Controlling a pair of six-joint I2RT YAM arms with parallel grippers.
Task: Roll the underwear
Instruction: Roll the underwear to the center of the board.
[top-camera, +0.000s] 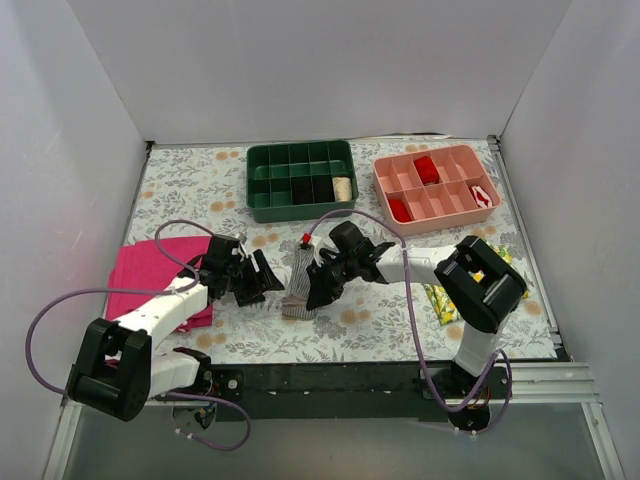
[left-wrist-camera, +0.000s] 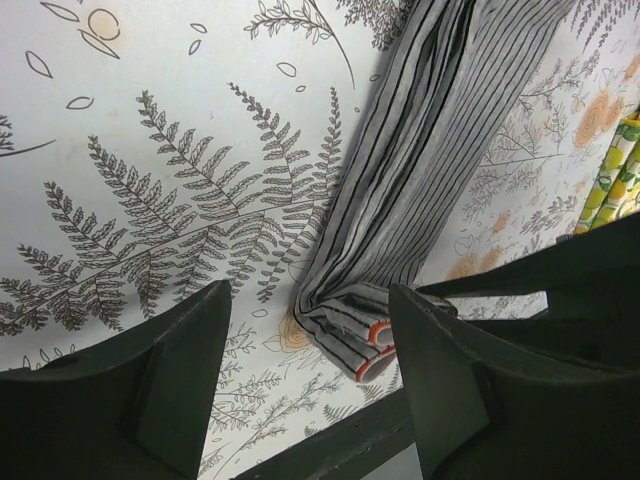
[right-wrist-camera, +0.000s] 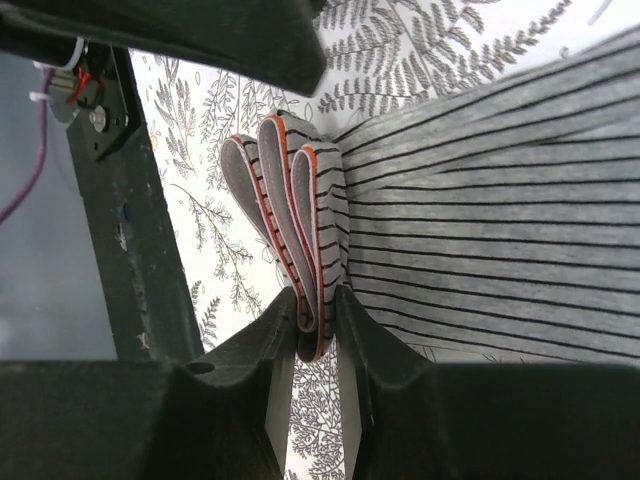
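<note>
The underwear (top-camera: 298, 290) is a folded strip of grey-and-white striped fabric lying between my two grippers at the table's near middle. My right gripper (top-camera: 318, 290) is shut on its folded waistband end; the right wrist view shows the orange-trimmed layers (right-wrist-camera: 300, 230) pinched between the fingertips (right-wrist-camera: 285, 335). My left gripper (top-camera: 262, 283) is open, just left of the strip. In the left wrist view the strip (left-wrist-camera: 420, 150) runs away from the camera and its orange-trimmed end (left-wrist-camera: 365, 335) lies between the spread fingers (left-wrist-camera: 190, 370), touching neither.
A magenta cloth (top-camera: 145, 270) lies under the left arm. A yellow lemon-print cloth (top-camera: 440, 300) lies under the right arm. A green divided tray (top-camera: 300, 180) and a pink divided tray (top-camera: 435, 185) stand at the back. The table's black front edge (top-camera: 340, 375) is close.
</note>
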